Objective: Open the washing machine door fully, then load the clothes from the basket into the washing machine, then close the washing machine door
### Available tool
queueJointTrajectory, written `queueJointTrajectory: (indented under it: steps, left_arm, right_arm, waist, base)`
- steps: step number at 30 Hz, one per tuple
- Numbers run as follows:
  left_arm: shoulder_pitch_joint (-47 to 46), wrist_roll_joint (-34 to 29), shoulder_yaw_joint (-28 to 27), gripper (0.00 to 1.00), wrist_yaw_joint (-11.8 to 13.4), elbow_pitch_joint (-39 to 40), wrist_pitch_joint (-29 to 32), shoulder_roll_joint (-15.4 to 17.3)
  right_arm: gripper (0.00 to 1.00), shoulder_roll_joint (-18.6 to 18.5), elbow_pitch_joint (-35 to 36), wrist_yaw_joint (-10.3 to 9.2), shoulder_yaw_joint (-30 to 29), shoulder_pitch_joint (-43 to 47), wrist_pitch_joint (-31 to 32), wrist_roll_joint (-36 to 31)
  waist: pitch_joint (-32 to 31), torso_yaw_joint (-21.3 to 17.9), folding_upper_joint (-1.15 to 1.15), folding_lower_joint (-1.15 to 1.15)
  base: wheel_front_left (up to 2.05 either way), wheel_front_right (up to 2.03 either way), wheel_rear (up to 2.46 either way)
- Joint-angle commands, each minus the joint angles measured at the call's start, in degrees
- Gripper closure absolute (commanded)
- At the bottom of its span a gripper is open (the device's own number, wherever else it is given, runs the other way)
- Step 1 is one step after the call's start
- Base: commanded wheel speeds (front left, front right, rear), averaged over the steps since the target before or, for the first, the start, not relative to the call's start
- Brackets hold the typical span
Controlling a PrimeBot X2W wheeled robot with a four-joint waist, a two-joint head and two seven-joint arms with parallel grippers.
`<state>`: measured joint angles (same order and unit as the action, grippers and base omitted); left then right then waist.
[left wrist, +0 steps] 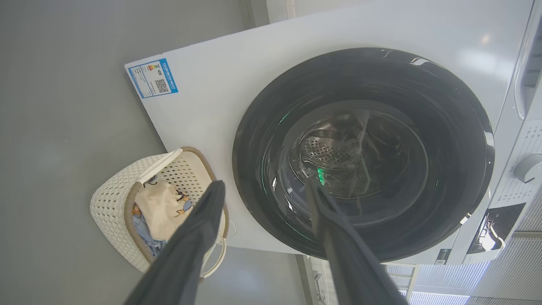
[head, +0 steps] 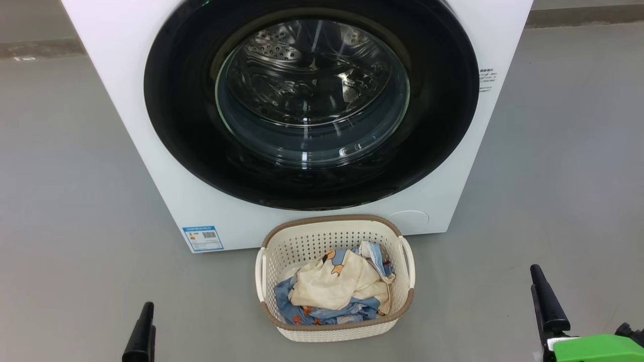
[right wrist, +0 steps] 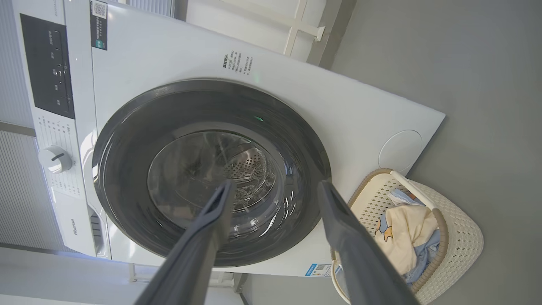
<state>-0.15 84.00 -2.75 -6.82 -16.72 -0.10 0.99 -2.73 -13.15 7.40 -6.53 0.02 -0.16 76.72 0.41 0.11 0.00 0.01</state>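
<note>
Head view: washing machine door (head: pixel 176 100) shut, clothes (head: pixel 332 286) in the basket (head: pixel 332 219). Fingers (left wrist: pixel 199 228) apart and empty on the left gripper (left wrist: pixel 264 183) and right gripper (right wrist: pixel 276 184).

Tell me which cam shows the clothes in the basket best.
Head view: it looks down into the basket, so the clothes lie unobstructed, cream piece over blue. Left wrist view: side-on, a finger of the open left gripper crosses their edge. Right wrist view: oblique, beside a finger of the open right gripper.
</note>
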Motion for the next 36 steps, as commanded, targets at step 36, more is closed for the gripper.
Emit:
queueJointTrajectory:
  steps: [36]
  left_arm:
    - [0.2, -33.6, -1.7, 0.0, -0.5, 5.1, -6.4, 1.3]
  right_arm:
    - [0.0, -3.9, 5.6, 0.05, 3.8, 0.4, -6.4, -39.9]
  waist:
    - [0.3, 0.1, 0.0, -0.01]
  base:
    - [0.0, 0.0, 0.0]
